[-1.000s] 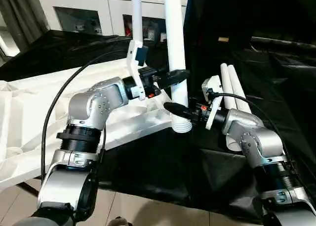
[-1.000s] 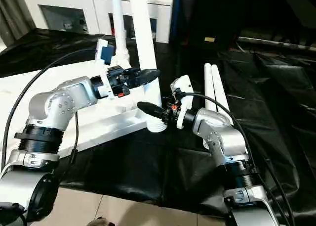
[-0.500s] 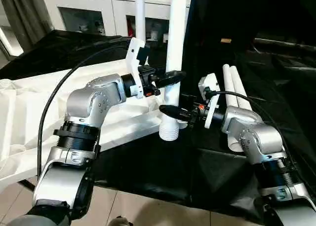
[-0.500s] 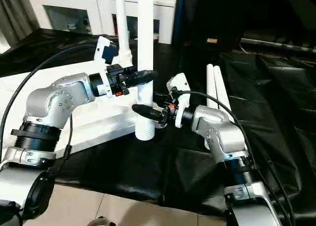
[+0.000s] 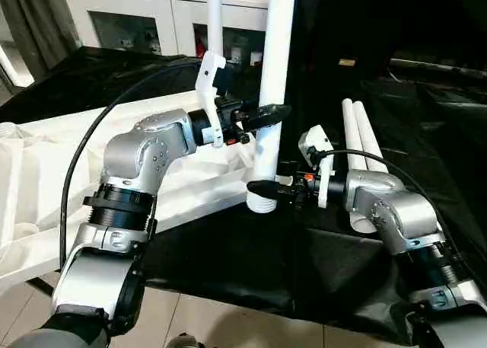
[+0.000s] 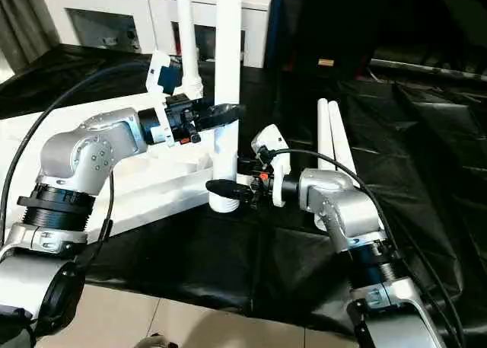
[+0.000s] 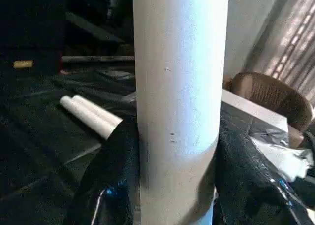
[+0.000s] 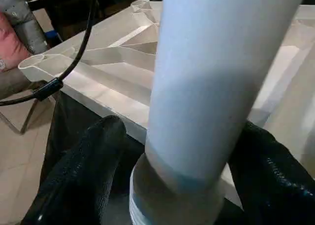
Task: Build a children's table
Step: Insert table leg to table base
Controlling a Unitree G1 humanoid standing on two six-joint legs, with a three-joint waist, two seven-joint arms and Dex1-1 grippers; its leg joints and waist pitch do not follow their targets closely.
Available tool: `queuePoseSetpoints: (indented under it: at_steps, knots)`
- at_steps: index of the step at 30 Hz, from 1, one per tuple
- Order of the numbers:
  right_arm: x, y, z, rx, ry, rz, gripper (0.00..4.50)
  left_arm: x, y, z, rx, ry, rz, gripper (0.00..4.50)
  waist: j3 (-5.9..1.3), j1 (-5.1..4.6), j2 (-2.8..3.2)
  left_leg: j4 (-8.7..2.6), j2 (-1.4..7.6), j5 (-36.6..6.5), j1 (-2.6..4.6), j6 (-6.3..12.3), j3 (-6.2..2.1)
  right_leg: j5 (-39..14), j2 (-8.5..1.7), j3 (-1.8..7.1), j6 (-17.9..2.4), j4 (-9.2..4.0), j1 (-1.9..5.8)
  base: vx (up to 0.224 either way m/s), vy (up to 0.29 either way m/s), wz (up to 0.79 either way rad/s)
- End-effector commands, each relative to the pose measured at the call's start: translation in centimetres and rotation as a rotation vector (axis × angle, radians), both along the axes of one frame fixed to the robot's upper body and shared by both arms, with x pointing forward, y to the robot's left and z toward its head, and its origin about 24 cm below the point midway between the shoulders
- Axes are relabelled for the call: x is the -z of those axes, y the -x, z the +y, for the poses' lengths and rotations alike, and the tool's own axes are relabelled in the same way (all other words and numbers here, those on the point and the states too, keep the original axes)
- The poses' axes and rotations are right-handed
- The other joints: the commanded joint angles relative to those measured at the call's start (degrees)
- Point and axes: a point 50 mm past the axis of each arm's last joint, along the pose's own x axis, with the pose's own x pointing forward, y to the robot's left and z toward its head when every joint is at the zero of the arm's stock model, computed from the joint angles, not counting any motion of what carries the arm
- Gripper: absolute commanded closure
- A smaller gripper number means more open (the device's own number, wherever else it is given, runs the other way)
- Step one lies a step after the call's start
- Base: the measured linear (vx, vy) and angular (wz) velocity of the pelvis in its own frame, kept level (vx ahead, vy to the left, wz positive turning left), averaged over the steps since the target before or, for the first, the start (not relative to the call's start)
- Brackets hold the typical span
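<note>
Leg [image 5: 272, 97], white tapered tube, stands near upright at centre frame in the left eye view, its ribbed threaded end [image 5: 262, 204] low, just off the near corner of the tabletop [image 5: 46, 173]. Tabletop lies underside up across the left half of the frame, ribs showing. Left gripper [image 5: 266, 113] clasps the tube from the left at mid height; right gripper [image 5: 268, 186] is open around it lower, just above the threads. Second leg [image 5: 214, 17], thinner in view, rises upper centre, apparently already seated in a far socket. Two spare legs [image 5: 358, 138] lie side by side on the black cloth [image 5: 228, 264], right of centre. White glass-door cabinet [image 5: 129, 17] at upper left.

Right eye view: same arrangement, the tube's end beside the tabletop edge (whether it is over a socket cannot be told).

Left wrist view: black fingers [image 7: 110, 180] closed on either side of the tube, spare legs at mid left.

Right wrist view: black fingers [image 8: 83, 166] open on both sides of the tube just above the threaded collar; ribbed tabletop behind.

Handling, as judged: hollow plastic, light and stiff, smooth enough to slip or twist in the pads. Long, so top-heavy leverage; two holds spaced apart suit it, the lower one near the threads for steering into a corner socket.
</note>
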Motion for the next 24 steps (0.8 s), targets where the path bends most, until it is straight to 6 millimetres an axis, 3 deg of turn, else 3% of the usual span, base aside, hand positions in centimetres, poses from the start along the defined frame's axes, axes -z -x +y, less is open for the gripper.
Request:
queuePoseSetpoints:
  at_steps: [1, 4, 5, 8, 10, 13, 18, 24]
  knots:
    - [-0.82, -0.31, 0.21, -0.014, -0.016, -0.004, 1.17, -1.16, 0.3, -0.55, 0.037, 0.001, -0.043, 2.67, -4.43, 0.02, -0.24, -3.16, 0.71, -2.08, 0.22, 2.34, 0.01, 4.35, -3.53, 3.01, -13.07, -3.52, 4.31, 0.0, 0.0, 0.0]
    - [-0.9, -0.31, 0.27, -0.022, -0.03, 0.007, 1.17, -1.15, 0.47, -0.6, 0.054, 0.001, -0.046, 2.67, -4.38, 0.06, -0.15, -3.2, 0.81, -2.73, 0.3, 2.19, 0.0, 3.49, -3.59, 3.04, -13.04, -3.61, 4.25, 0.0, 0.0, 0.0]
    - [-0.89, -0.31, 0.26, -0.023, -0.03, 0.008, 1.44, -1.15, 0.52, -0.61, 0.058, 0.0, -0.047, 2.67, -4.33, 0.04, -0.17, -3.21, 0.74, -2.86, 0.2, 2.11, 0.02, 3.21, -3.54, 3.04, -12.92, -3.67, 4.29, 0.0, 0.0, 0.0]
    - [-0.85, -0.35, 0.21, -0.019, -0.028, 0.007, 1.51, -1.17, 0.66, -0.67, 0.07, -0.005, -0.05, 2.67, -4.38, 0.07, -0.18, -3.22, 0.73, -2.56, 0.21, 1.91, 0.0, 3.44, -3.54, 3.03, -12.83, -3.62, 4.29, 0.0, 0.0, 0.0]
    - [-0.83, -0.32, 0.2, -0.018, -0.029, 0.009, 1.86, -1.17, 0.74, -0.69, 0.076, -0.009, -0.052, 2.67, -4.4, 0.06, -0.13, -3.19, 0.72, -2.6, 0.21, 1.84, -0.01, 3.47, -3.52, 3.03, -12.79, -3.6, 4.29, 0.0, 0.0, 0.0]
    - [-0.77, -0.31, 0.14, -0.017, -0.031, 0.014, 1.96, -1.17, 0.86, -0.74, 0.084, -0.009, -0.052, 2.67, -4.41, 0.06, -0.12, -3.21, 0.72, -2.56, 0.19, 1.77, -0.03, 3.59, -3.53, 3.01, -12.86, -3.58, 4.31, 0.0, 0.0, 0.0]
    - [-0.69, -0.33, 0.16, -0.017, -0.035, 0.017, 2.51, -1.34, 0.97, -0.82, 0.091, 0.005, -0.049, 2.67, -4.45, 0.07, -0.17, -3.18, 0.72, -2.46, 0.17, 1.79, -0.03, 3.88, -3.53, 3.01, -12.95, -3.54, 4.34, 0.0, 0.0, 0.0]
    - [-0.65, -0.31, 0.23, -0.017, -0.043, 0.019, 2.57, -1.51, 1.01, -0.84, 0.089, 0.022, -0.042, 2.67, -4.4, 0.08, -0.08, -3.19, 0.71, -2.55, 0.18, 1.87, -0.02, 3.35, -3.5, 2.99, -12.84, -3.64, 4.29, 0.0, 0.0, 0.0]
